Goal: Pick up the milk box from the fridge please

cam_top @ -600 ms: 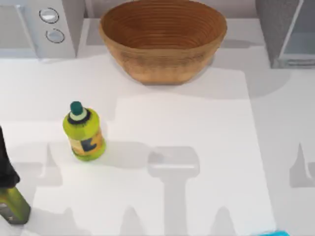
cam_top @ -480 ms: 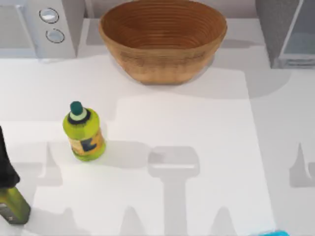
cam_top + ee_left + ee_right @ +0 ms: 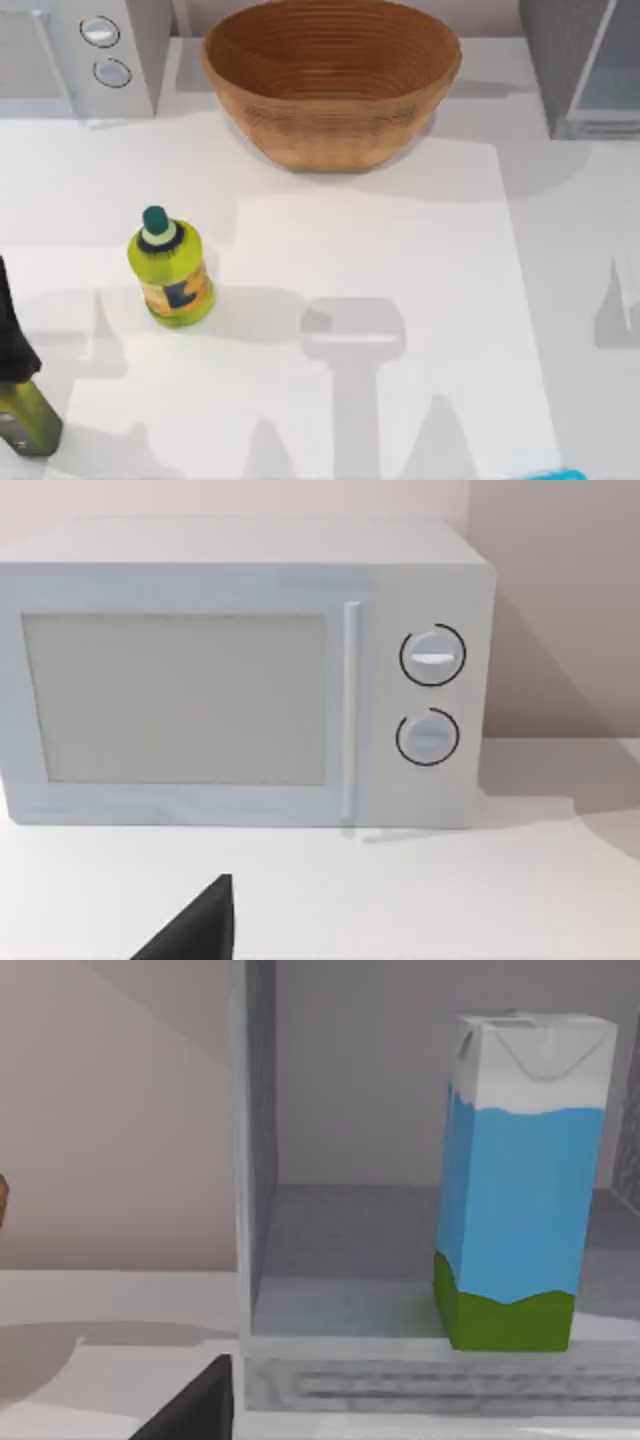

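Note:
The milk box (image 3: 520,1180), white on top, blue on the sides and green at the base, stands upright on the floor of the open fridge (image 3: 340,1260), towards one side of it. A dark part of my right gripper (image 3: 195,1410) shows in front of the fridge's sill, well short of the carton and touching nothing. In the top view the fridge (image 3: 580,60) is at the back right corner of the table. My left arm (image 3: 15,370) sits at the table's left edge, and a dark part of its gripper (image 3: 195,930) faces the white appliance (image 3: 240,680).
A large woven basket (image 3: 330,80) stands at the back middle. The white appliance with two knobs (image 3: 80,50) is at the back left. A yellow-green bottle (image 3: 170,268) stands on the left half of the table. A cyan edge (image 3: 545,474) shows at the front.
The shadow at the table's right edge has shifted back and to the right. The bottle, the basket and the left arm have not moved.

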You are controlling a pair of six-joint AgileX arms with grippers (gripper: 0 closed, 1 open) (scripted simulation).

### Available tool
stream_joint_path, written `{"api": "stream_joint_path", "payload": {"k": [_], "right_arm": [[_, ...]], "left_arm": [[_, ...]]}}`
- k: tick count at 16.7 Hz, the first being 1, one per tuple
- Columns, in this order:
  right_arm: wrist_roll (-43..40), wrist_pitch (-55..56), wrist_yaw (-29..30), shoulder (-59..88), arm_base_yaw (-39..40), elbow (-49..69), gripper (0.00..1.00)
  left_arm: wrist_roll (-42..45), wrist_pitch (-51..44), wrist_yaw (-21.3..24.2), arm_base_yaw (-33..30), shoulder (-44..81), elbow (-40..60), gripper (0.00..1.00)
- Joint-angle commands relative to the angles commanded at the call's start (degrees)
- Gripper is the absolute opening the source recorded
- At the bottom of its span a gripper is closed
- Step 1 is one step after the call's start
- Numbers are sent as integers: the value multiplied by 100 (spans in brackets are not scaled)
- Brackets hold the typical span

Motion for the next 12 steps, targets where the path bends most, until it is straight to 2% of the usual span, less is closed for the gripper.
{"api": "stream_joint_path", "payload": {"k": [8, 12], "right_arm": [[65, 3866, -1213, 4585, -1266, 351, 100], [100, 5489, -1748, 6411, -1805, 527, 100]], "left_arm": [[0, 0, 0, 0, 0, 0, 100], [0, 0, 0, 0, 0, 0, 100]]}}
